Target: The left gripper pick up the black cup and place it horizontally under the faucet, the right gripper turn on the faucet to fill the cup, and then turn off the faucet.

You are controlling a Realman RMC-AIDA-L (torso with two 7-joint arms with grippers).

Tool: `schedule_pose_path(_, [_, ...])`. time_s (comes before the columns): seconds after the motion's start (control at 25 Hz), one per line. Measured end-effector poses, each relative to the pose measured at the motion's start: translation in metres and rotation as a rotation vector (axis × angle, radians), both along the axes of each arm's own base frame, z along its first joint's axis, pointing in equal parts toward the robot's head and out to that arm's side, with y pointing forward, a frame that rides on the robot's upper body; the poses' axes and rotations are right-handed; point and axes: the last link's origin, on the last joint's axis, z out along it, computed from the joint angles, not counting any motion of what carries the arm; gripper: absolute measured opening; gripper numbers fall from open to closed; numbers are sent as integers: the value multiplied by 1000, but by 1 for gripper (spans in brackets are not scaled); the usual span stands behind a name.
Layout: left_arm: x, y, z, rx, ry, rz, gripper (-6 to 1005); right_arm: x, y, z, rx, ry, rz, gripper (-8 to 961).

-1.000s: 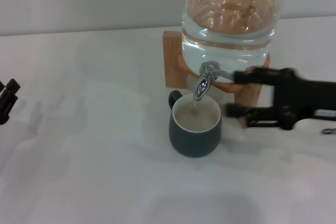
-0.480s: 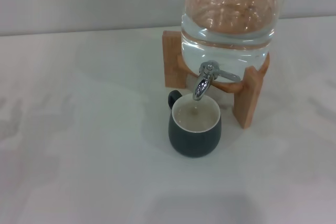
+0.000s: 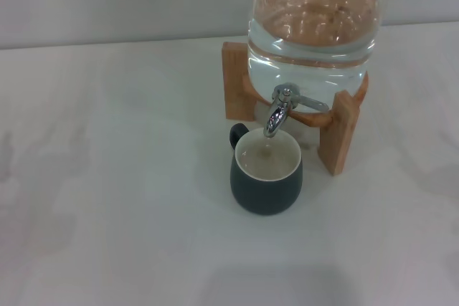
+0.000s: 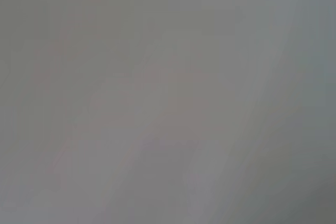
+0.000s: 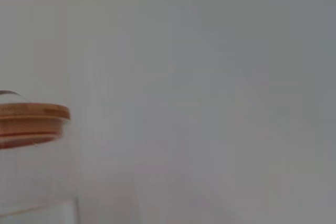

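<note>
Under the faucet (image 3: 278, 114), upright black cup (image 3: 266, 175), on white table (image 3: 115, 198)

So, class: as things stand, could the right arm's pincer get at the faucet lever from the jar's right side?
Probably yes, though neither pincer is in view now. The faucet lever juts forward of the glass jar, the wooden stand sits lower beside it, and the black cup stands below the spout.

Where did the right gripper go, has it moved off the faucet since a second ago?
Yes. It was beside the faucet, in front of the wooden stand; it has withdrawn toward the robot's right and left the head view.
</note>
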Motion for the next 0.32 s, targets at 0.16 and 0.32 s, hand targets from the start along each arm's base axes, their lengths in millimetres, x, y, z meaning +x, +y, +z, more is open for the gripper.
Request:
schedule_pose_path(0.16, [-2,-1,4,25,-10,11,420,4,-4,-2,33,1,-24,825])
schedule_pose_path(0.32, [-3,-3,6,38,-17,14,420,5,-4,0,55,7,-28,825])
